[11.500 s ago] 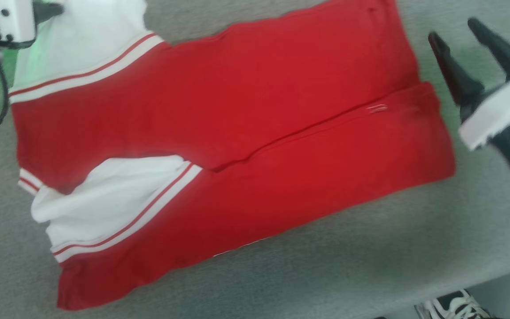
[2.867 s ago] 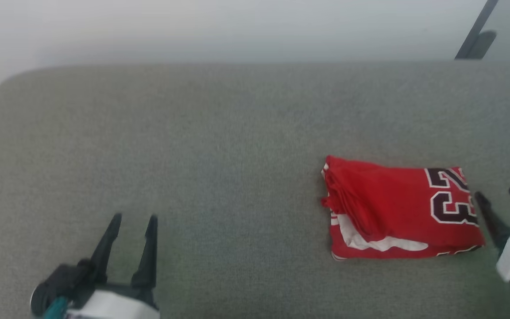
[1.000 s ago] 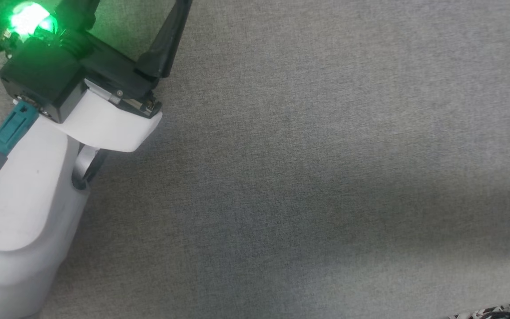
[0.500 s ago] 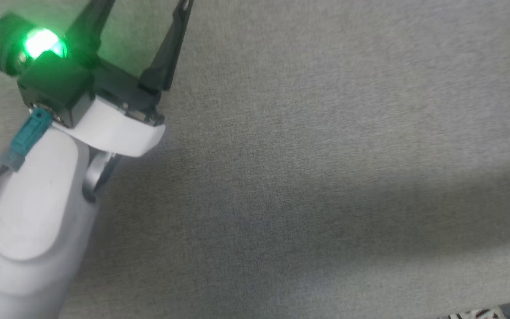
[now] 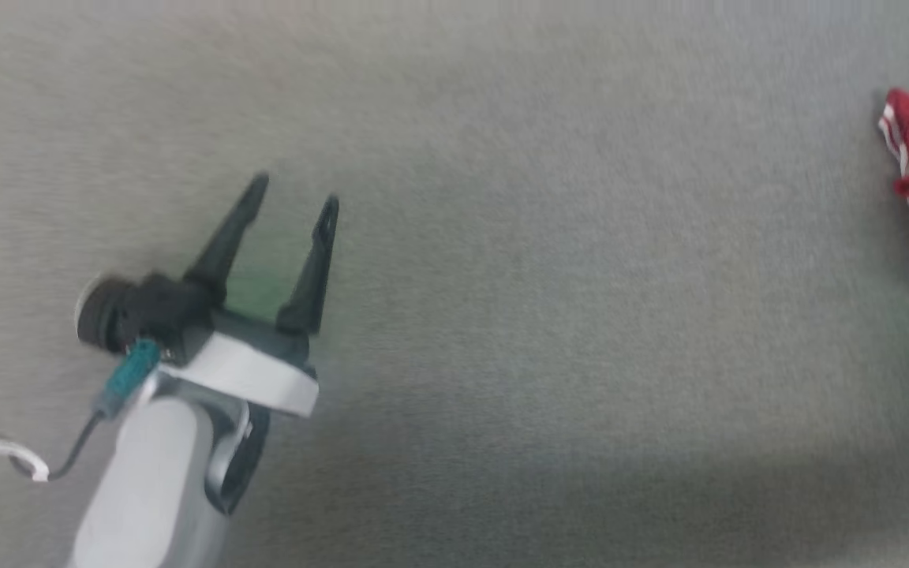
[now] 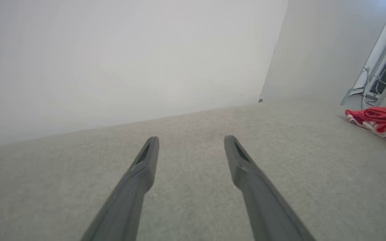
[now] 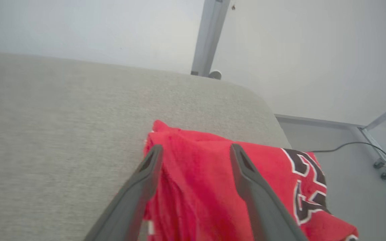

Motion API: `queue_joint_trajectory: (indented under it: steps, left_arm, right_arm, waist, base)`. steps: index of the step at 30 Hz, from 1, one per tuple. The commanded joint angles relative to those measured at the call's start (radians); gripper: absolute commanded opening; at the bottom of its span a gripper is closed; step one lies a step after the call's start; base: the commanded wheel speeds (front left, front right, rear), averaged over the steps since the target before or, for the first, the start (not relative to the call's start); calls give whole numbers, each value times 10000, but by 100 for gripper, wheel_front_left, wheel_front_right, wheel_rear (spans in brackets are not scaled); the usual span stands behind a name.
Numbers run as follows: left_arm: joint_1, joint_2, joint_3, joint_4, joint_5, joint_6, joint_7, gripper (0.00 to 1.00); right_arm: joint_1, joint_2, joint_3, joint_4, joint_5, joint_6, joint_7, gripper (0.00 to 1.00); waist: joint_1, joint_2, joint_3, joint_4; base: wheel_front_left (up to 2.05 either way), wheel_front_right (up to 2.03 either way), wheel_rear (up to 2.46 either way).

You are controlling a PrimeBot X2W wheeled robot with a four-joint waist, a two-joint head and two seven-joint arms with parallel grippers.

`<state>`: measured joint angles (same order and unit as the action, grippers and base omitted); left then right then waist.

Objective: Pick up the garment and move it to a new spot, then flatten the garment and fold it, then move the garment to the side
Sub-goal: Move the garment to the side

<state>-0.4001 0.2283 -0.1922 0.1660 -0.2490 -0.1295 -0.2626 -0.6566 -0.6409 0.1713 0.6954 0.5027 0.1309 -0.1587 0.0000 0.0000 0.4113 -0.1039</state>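
One garment (image 7: 199, 194) under right hand (image 7: 195, 147)

Legible markings: one item, only partly readable.
In my right wrist view I find a dark, white-outlined numeral print (image 7: 308, 182) on the red garment (image 7: 199, 174). It is seen aslant and runs off the garment's edge. It looks like two digits: the upper a 2, the lower uncertain.

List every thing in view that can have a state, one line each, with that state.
garment: folded, lying on the grey surface near its edge, ungripped.
left gripper: open, empty, over bare grey surface.
right gripper: open, empty, poised over the garment.
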Motion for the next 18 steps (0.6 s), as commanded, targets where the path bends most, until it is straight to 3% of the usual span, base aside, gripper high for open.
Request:
queue_joint_trajectory:
  steps: [1,18]
  left_arm:
    - [437,-151,213,107,-90,-18,-28,100]
    - [3076,-888,1729,446,-97,-18,-29,100]
  right_arm:
    - [364,215,172,-226,147,-2,-239,100]
    - [2911,1834,989,-1582,85,-2,-976,100]
  waist:
    - [0,0,-884,691]
    - [0,0,-3017,1539]
  base:
    - [0,0,0]
    - [0,0,0]
